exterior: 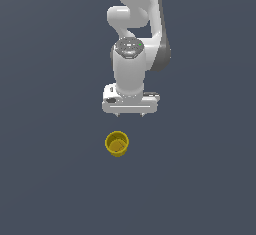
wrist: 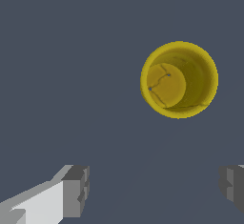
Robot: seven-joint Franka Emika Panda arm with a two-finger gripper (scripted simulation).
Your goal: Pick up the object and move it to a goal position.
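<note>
Plain grey-blue surface (exterior: 50, 179), yellow cup (exterior: 117, 144) upright

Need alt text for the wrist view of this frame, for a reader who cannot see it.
A small yellow cup stands upright on a plain dark grey surface, seen from above so its hollow inside and thin rim show. The gripper is open, with one grey fingertip at each side of the picture's edge, and the cup lies beyond them, not between them.

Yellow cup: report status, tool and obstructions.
Tool open, empty. Yellow cup upright on surface, ungrasped, apart from fingers. No obstruction seen between them.
</note>
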